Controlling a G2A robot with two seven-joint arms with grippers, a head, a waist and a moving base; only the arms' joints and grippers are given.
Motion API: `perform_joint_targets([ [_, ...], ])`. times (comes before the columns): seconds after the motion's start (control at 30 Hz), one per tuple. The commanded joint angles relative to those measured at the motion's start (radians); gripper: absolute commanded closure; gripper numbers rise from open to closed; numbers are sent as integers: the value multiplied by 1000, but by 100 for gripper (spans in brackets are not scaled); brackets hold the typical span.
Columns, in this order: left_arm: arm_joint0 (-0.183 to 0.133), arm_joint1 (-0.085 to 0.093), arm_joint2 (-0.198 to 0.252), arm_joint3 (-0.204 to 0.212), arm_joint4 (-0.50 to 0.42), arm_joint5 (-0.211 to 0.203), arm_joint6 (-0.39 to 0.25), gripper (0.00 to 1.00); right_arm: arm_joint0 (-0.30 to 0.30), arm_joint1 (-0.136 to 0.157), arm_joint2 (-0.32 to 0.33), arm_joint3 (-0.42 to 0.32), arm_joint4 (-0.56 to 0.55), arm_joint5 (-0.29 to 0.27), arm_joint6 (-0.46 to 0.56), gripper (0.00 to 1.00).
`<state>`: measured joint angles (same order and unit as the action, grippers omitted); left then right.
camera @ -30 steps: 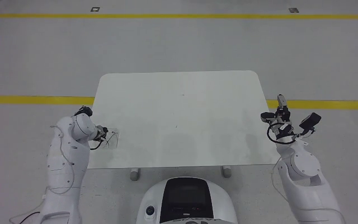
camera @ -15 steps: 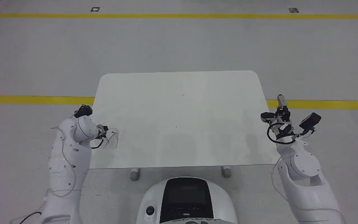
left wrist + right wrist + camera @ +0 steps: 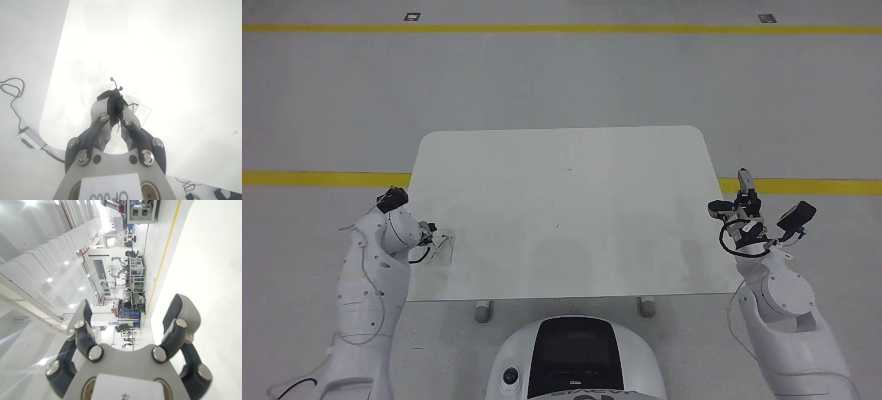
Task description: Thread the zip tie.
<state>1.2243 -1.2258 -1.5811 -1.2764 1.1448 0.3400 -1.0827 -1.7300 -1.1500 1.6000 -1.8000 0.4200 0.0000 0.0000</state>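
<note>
Thin black zip ties (image 3: 115, 85) stick out past the tips of my left gripper (image 3: 115, 102), which is shut on them just above the table's left front part. Two small square heads show at the ends of the strands. A clear plastic bag (image 3: 142, 111) lies under and beside the fingers. From above, the left gripper (image 3: 432, 240) sits at the table's left edge with the bag (image 3: 447, 243) next to it. My right gripper (image 3: 131, 306) is open with nothing in it, held off the table's right edge (image 3: 742, 197).
The white table (image 3: 572, 200) has rounded corners. A grey cable (image 3: 13, 94) and a small box (image 3: 28, 139) lie on the floor past the table's left edge. A yellow floor line (image 3: 302, 178) runs behind the table.
The left arm has shifted slightly inward over the table edge, still gripping the zip ties. The right arm has not moved.
</note>
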Motion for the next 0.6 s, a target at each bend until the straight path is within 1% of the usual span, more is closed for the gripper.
perform_joint_targets([
  [0.0,-4,-2,2,7,6,0,2,97,0,0,0,0,0,0,0,0],
  [0.03,-7,-3,3,12,9,0,3,91,0,0,0,0,0,0,0,0],
  [0.1,-11,-5,3,18,13,0,3,73,0,0,0,0,0,0,0,0],
  [0.13,-14,-6,3,22,15,0,2,71,0,0,0,0,0,0,0,0],
  [0.3,-20,-9,2,31,20,0,-1,77,0,0,0,0,0,0,0,0],
  [0.5,-19,-11,1,28,22,0,-7,78,0,0,0,0,0,0,0,0],
  [0.57,-17,-12,1,24,25,0,-9,81,0,0,0,0,0,0,0,0],
])
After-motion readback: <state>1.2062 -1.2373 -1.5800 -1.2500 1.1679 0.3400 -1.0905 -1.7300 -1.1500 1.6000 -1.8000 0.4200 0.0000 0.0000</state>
